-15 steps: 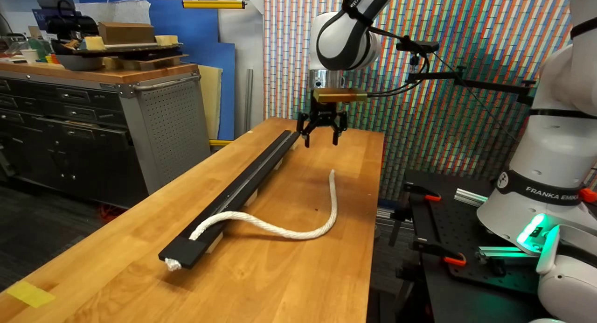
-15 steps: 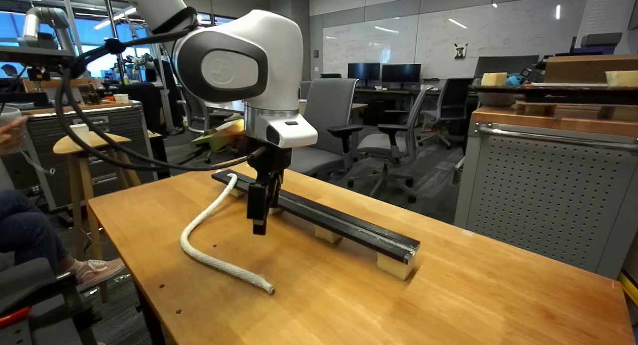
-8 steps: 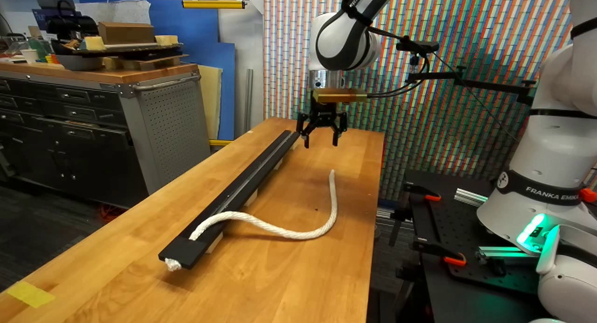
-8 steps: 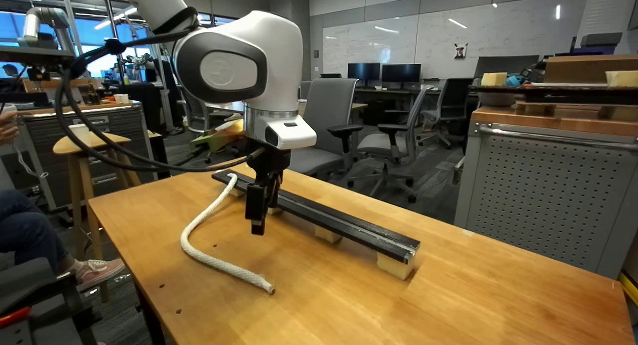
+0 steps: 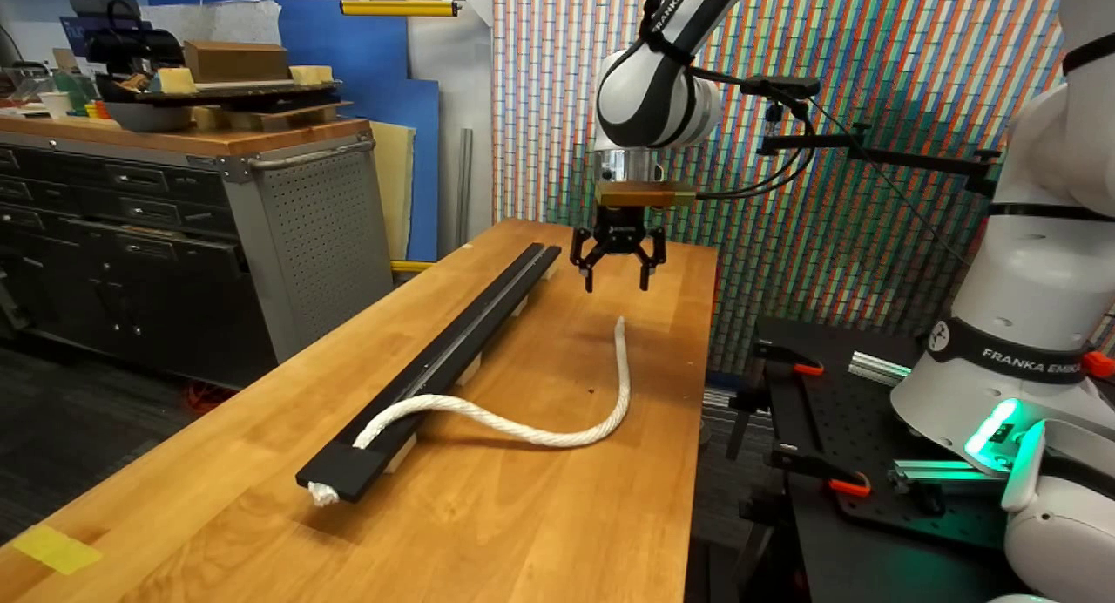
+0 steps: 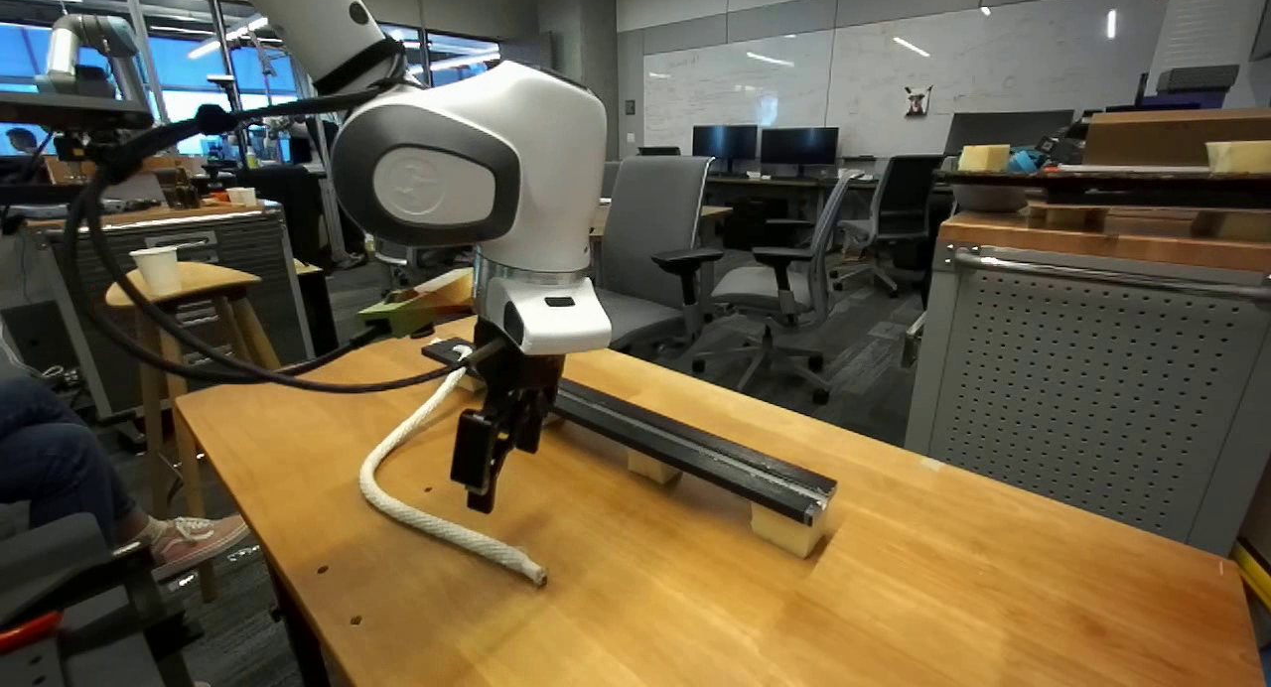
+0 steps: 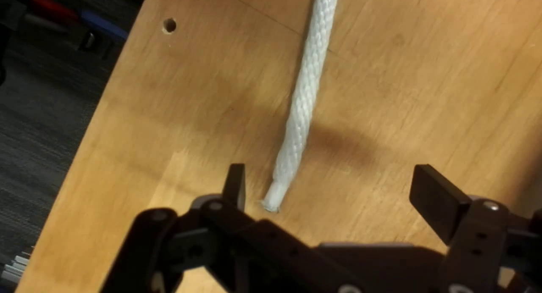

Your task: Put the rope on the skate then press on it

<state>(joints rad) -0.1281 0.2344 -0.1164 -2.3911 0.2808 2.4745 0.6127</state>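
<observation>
In an exterior view the gripper (image 5: 617, 281) hangs above the table (image 5: 557, 525), its jaws spread wide and gripping nothing. The free end of the rope (image 5: 557, 438) shows directly beneath the jaws, apart from them; from there it bends toward the camera, then sweeps left onto the near end of the skate (image 5: 444, 359), a long black rail lying left of the jaws. There it drops out of sight into the skate, and a white tuft (image 5: 323, 495) shows at the skate's tip. In an exterior view the skate, raised on pale blocks (image 6: 786, 530), runs behind the jaws, partly hidden by the gripper; the rope curves on their left in the picture, its free end lower and to their right. In the wrist view the fingers (image 7: 436, 200) stand well apart, and the rope's end lies on the table below, within the span between them, nearer the finger on the picture's left, while the rest runs out of frame, away from the jaws.
</observation>
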